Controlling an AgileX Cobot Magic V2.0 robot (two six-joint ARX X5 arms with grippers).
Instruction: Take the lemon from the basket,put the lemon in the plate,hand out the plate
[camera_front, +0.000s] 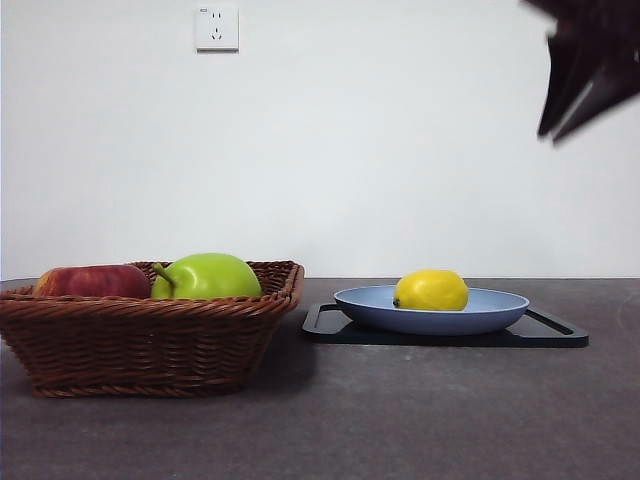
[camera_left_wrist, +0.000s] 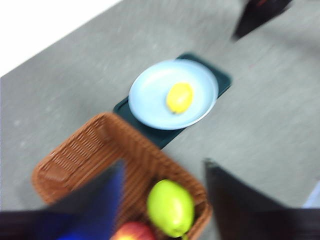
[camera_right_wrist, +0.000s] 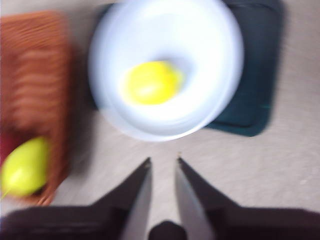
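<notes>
The lemon (camera_front: 431, 290) lay in the plate (camera_front: 500, 312), a small bright yellow oval with a dimpled skin and a little nub at its left end, resting a bit left of the plate's middle. The plate was round, shallow and matte, pale blue inside and darker blue underneath, and it sat on a flat black rectangular tray (camera_front: 560, 335) with a low raised edge. To the left of the tray, just beside its corner, stood the basket (camera_front: 140, 345), brown wicker, squarish, with sloping woven sides and a braided rim. In it sat a smooth yellow-green pear-like fruit (camera_front: 210, 277) with a short stem, and left of that a red apple (camera_front: 90, 282). The table (camera_front: 400, 420) was a dull dark grey with a fine grain, and a white wall socket (camera_front: 216, 28) hung on the pale wall behind.

My left gripper (camera_left_wrist: 162, 200) hung above the basket with its jaws spread wide and nothing between them; my wrist camera was blurred but showed the green fruit and apple below. My right gripper (camera_right_wrist: 162, 172) hovered above the table to the right of the plate, its jaws drawn close with only a narrow slit between them, gripping nothing. In the front view, one dark gripper tip (camera_front: 585, 70) showed at the top right corner.
</notes>
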